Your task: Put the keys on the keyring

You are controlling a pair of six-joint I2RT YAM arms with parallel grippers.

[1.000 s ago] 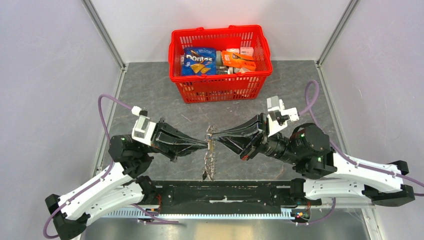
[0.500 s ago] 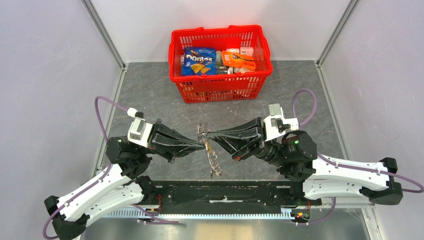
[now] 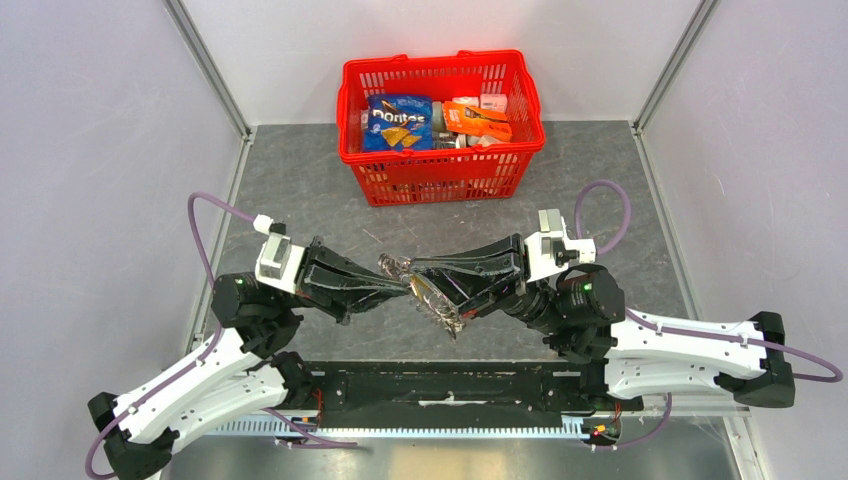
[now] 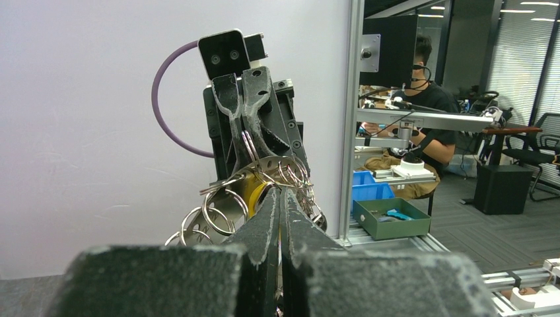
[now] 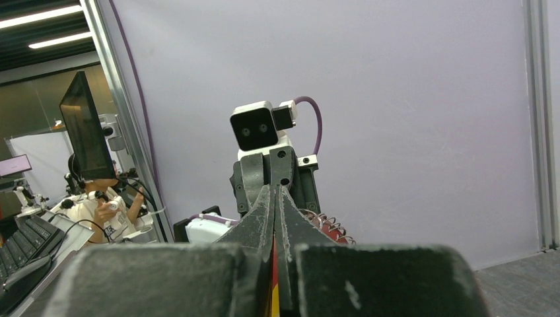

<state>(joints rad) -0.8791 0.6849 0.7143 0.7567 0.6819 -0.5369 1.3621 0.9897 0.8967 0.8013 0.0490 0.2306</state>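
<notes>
Top external shows my left gripper and right gripper tip to tip, both clamped on the keyring. Its long axis slants from between them, below my right fingers.

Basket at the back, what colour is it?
The basket is bright red, clearest in the top external view.

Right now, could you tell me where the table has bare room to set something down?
Bare table flanks the basket on both sides, out to its side edges. Crowded: the middle, where left hand and right hand pinch the keyring.
</notes>
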